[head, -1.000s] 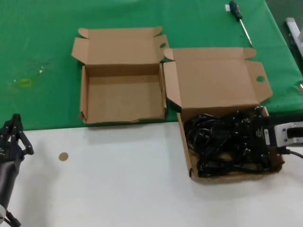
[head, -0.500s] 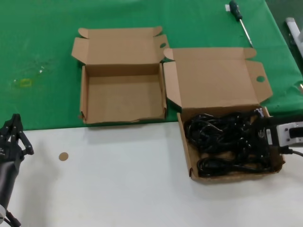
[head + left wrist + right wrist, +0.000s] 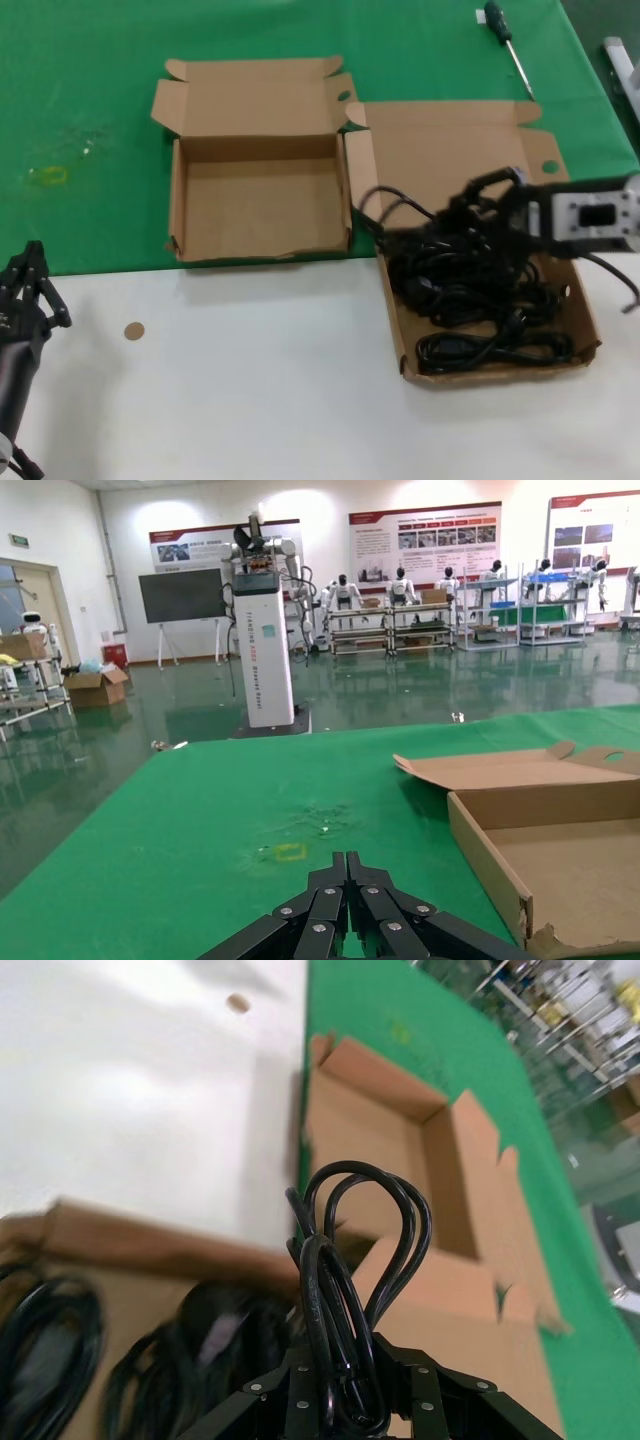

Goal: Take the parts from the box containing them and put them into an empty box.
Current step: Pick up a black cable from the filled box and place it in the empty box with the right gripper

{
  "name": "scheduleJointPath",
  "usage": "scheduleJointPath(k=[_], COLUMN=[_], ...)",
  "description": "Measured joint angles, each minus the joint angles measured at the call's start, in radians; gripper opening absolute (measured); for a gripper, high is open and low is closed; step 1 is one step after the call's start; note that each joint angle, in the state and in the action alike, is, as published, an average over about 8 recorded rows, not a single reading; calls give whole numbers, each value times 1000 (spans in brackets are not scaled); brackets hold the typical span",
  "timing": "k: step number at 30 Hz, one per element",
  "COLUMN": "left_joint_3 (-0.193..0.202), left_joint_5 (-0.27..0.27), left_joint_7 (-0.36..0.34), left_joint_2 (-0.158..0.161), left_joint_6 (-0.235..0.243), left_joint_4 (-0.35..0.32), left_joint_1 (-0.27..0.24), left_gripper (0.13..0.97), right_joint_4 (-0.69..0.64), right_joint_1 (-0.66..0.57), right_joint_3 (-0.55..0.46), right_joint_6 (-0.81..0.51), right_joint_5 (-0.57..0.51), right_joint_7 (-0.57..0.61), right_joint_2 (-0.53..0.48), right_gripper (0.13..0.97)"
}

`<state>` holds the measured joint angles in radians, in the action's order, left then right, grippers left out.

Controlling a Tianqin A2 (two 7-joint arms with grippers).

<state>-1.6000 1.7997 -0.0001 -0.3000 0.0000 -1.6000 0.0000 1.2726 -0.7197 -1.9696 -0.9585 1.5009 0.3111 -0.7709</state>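
Tabletop (image 3: 250, 390), white along the near half and covered by a green cloth (image 3: 90, 90) across the far half, carries everything shown. Larger cardboard box (image 3: 590, 320), on the robot's right, straddles the cloth edge with its wide lid (image 3: 450, 150) folded back flat onto the green; a round hole shows in the lid's side flap. Smaller cardboard box (image 3: 260, 210), just to the left and nearly touching the first, sits on the green with its lid also folded back, and its floor is bare.

Power cords (image 3: 470, 300), thin and black, fill the larger box as a tangled heap, with one flat coil lying apart near the front wall. Right gripper (image 3: 490, 205) is above the back part of that box, its fingers clenched on a cord bundle (image 3: 345, 1290); the wrist view shows the closed fingers pinching several folded strands, whose loops stand up above the fingertips. No strands run from the held bundle down into the heap, so it is lifted clear of the rest.

Left gripper (image 3: 30, 290) hangs at the near left edge of the table, over the white surface and well apart from both boxes; its fingers (image 3: 345, 905) are pressed together and grasp nothing.

Screwdriver (image 3: 505, 40) lies on the cloth at the far right. Small brown disc (image 3: 134, 331) rests on the white surface near the left gripper.
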Motion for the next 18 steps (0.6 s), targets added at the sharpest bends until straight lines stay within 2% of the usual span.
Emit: scheduleJointPath(k=[10, 18], left_joint_3=[0, 0], left_joint_5=[0, 0], left_joint_7=[0, 0], left_joint_2=[0, 0], left_joint_6=[0, 0], left_joint_4=[0, 0], left_joint_1=[0, 0], left_gripper=[152, 152], right_joint_4=[-19, -102], right_joint_1=[-85, -151], right_joint_3=[-52, -98], right_joint_6=[46, 102], right_joint_5=[-58, -110], right_joint_7=[-55, -72], right_joint_2=[132, 257], right_gripper=[233, 232])
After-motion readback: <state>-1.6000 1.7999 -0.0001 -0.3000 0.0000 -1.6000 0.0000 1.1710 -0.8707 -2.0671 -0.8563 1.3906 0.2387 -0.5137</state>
